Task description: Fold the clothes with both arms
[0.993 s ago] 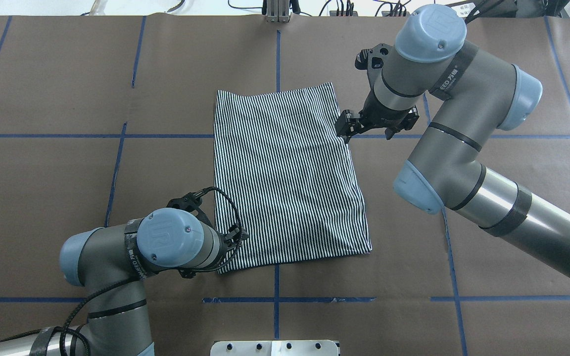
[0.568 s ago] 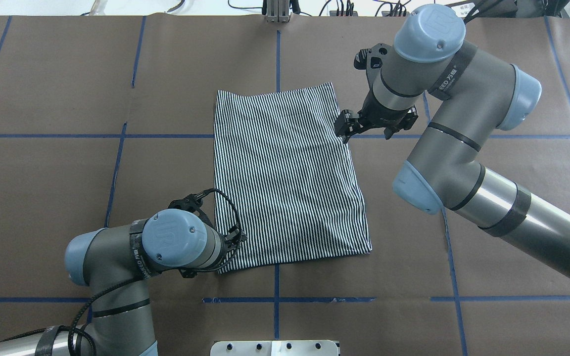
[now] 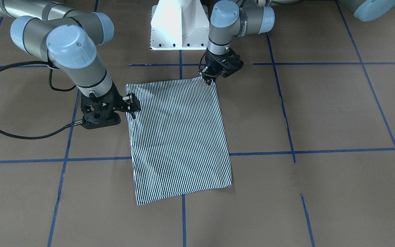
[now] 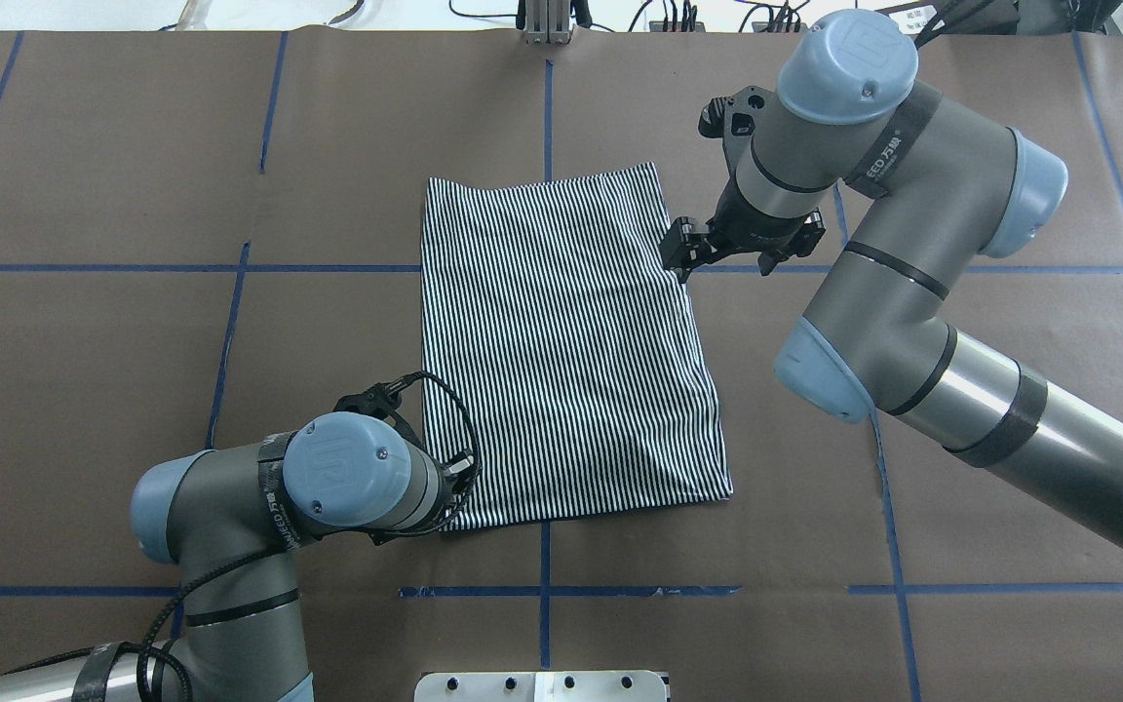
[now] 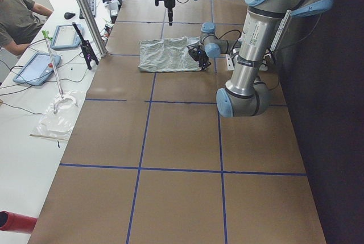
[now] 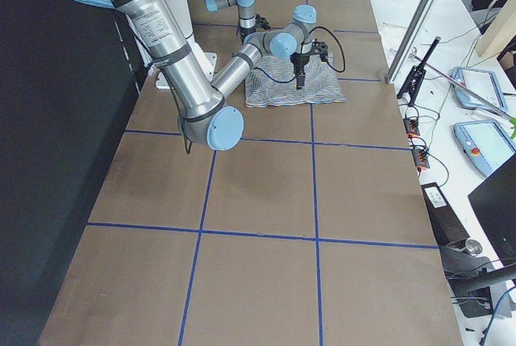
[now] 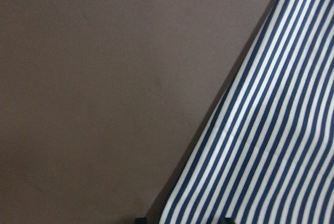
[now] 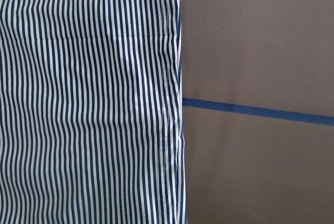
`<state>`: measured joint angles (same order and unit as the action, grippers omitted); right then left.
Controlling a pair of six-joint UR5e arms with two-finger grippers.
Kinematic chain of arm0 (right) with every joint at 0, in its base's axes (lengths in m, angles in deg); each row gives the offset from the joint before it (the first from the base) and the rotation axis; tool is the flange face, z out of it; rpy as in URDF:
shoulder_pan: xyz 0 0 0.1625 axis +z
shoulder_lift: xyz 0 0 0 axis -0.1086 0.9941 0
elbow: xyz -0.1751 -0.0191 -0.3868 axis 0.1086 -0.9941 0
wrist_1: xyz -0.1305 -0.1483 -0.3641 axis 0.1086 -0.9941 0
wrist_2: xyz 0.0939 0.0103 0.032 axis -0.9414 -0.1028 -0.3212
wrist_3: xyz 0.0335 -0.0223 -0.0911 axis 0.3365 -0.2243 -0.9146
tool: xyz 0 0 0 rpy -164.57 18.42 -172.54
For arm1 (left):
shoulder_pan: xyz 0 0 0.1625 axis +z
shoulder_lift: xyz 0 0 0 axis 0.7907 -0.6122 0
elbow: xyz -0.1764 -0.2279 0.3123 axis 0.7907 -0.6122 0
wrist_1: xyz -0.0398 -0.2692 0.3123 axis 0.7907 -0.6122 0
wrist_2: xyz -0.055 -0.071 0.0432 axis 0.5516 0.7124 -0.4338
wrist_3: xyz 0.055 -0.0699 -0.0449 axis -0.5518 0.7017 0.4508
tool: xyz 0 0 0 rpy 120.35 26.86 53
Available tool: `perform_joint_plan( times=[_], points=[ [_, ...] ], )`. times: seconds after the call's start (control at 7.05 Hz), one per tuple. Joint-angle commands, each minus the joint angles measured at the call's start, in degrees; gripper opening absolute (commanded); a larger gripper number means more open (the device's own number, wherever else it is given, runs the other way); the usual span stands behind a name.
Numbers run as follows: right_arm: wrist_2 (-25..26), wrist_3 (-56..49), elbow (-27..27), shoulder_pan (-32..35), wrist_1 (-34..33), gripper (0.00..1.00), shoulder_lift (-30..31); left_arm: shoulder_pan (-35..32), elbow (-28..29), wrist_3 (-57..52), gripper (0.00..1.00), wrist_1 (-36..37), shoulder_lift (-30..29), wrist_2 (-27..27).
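**Striped polo shirt** (image 4: 566,351): folded to flat rectangle, lying mid-table (image 4: 133,341). Long axis runs from robot's side to far side, near end skewed slightly toward robot's right. Collar end cannot be told.
**Left gripper** (image 3: 208,79): at shirt's near-left corner, fingertips apart, nothing grasped.
**Right gripper** (image 3: 132,105): just beside right edge, toward far end, jaws spread, empty.

Navy-white striped shirt (image 4: 566,341) folded into a flat rectangle, mid-table. Left arm (image 4: 230,507) at its near-left corner, right arm (image 4: 912,292) at its right edge, far end.
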<state>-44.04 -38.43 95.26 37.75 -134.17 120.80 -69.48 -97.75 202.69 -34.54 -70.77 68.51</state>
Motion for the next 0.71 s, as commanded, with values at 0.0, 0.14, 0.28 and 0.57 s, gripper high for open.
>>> perform_joint_plan(
  times=[0.0,0.14,0.28,0.57],
  points=[
    [0.0,0.0,0.0,-0.04,0.0,1.0,0.09,0.0,-0.57,-0.2,0.0,0.0,0.03,-0.09],
    [0.0,0.09,0.0,-0.04,0.0,1.0,0.09,-0.08,-1.35,-1.16,0.0,0.0,0.29,0.0],
    [-0.09,1.91,0.34,-0.21,0.0,1.0,0.18,-0.43,-2.75,-3.69,0.0,0.0,0.73,0.08],
    [0.35,12.41,2.44,-3.97,0.09,1.0,0.44,-0.35,-3.3,-6.18,0.0,-0.09,2.04,0.17]
  ],
)
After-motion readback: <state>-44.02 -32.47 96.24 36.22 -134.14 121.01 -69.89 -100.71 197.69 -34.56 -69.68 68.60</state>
